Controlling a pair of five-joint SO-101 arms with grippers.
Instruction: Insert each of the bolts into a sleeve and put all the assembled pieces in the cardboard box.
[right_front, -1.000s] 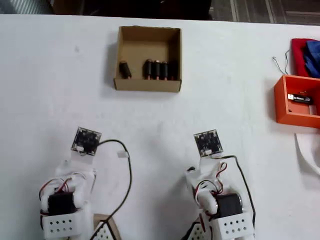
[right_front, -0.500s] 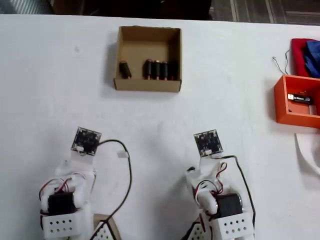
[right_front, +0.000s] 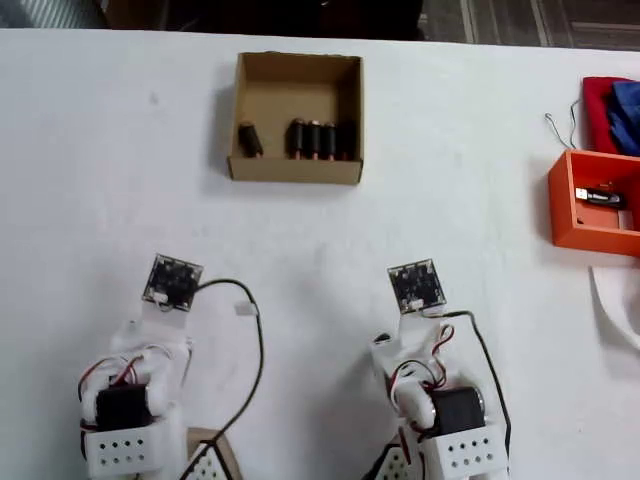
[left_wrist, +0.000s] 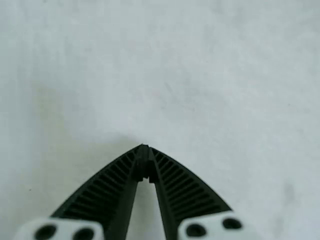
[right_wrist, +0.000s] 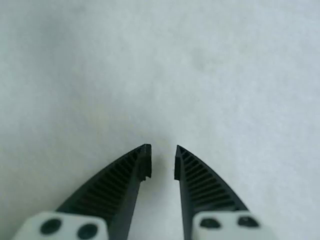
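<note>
Table (right_front: 100, 180), viewed from above: box (right_front: 300, 85) at 11 o'clock from centre, holding a lone piece (right_front: 250, 140) at its 9 o'clock side and a row of pieces (right_front: 313, 140) toward 3 o'clock; tray (right_front: 570, 212) at 3 o'clock, cloth (right_front: 600, 105) behind it; first arm (right_front: 135, 400) at 7 o'clock, second arm (right_front: 440, 395) at 5 o'clock.

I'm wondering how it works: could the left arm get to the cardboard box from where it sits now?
Likely yes. The left arm's jaws are shut over the white table, and the high view shows nothing lying between either folded-back arm and the cardboard box. Whether it stretches that far, I can't tell.
</note>
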